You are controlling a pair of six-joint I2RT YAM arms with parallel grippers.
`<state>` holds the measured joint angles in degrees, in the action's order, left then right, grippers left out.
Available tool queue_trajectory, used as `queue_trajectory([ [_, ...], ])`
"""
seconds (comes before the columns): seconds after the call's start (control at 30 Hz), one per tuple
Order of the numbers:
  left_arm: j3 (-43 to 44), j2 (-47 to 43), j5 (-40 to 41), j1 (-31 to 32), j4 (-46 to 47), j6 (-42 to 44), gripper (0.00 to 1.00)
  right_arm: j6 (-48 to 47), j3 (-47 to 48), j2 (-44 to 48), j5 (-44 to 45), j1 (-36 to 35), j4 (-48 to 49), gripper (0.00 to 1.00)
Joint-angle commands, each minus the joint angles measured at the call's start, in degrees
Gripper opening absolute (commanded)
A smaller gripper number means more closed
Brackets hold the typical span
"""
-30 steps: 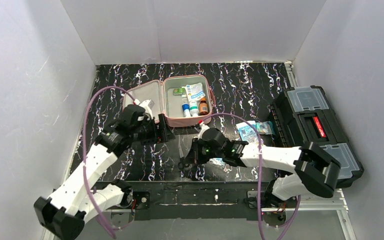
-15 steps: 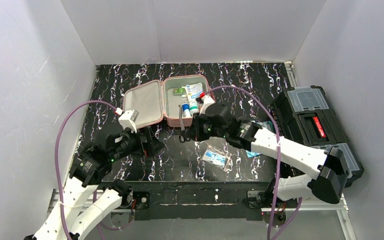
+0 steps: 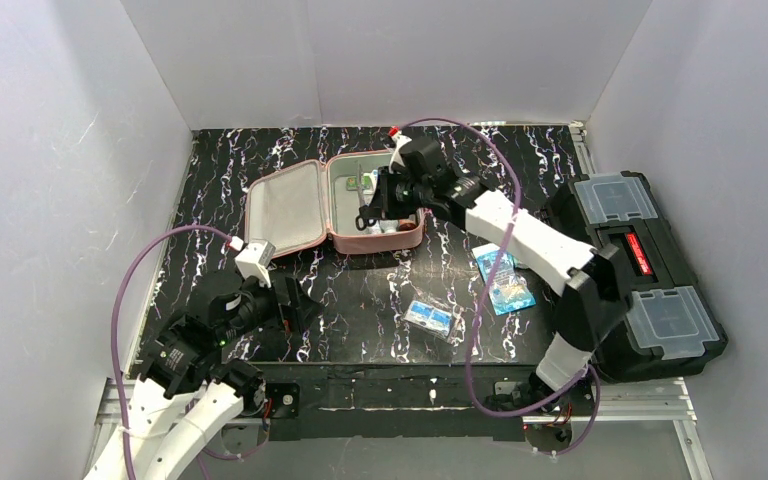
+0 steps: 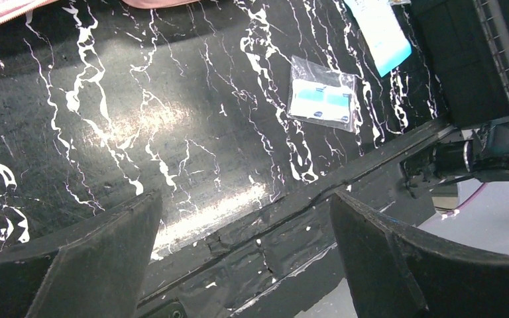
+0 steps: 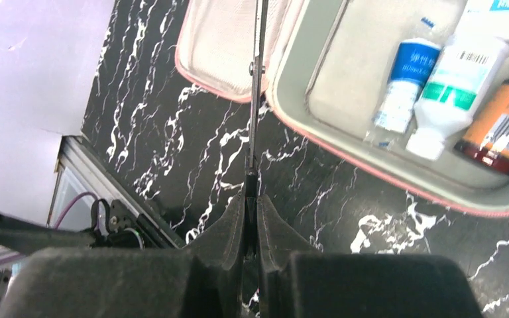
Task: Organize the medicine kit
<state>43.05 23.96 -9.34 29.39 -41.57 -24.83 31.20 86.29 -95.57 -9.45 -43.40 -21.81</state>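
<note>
Right wrist: right hand [image 5: 252, 207] tight on scissors [image 5: 257, 66] near medicine kit [image 5: 351, 73].

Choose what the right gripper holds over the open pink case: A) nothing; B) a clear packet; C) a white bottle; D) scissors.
D: the right gripper is shut on thin metal scissors, their pivot screw visible, seen against the open medicine kit.
</note>
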Motion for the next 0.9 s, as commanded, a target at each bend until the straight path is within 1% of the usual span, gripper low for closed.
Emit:
queue_trajectory([
  [0.0, -1.66, -0.59, -1.69, 0.04, 2.92, 2.05, 0.98, -2.11, 10.34, -6.28, -4.47, 2.43, -3.19, 0.01],
  [0.13, -1.82, 0.12, -4.80, 0.10, 3.00, 2.47, 0.98, -1.90, 16.57, -12.89, -5.70, 4.08, -4.52, 0.01],
  [0.33, -1.53, -0.73, -3.75, 0.05, 2.34, 2.50, 0.98, 0.64, 24.63, -22.50, -8.74, 5.97, -5.53, 0.01],
  [0.57, -1.82, -4.36, -0.65, -0.02, 2.37, 3.29, 0.98, 3.59, 29.23, -30.09, -10.84, 6.65, -4.56, 0.01],
  [0.87, -1.78, -4.90, -0.26, -0.75, 2.25, 3.45, 0.98, 7.63, 30.43, -36.79, -17.06, 6.63, -1.23, 0.01],
])
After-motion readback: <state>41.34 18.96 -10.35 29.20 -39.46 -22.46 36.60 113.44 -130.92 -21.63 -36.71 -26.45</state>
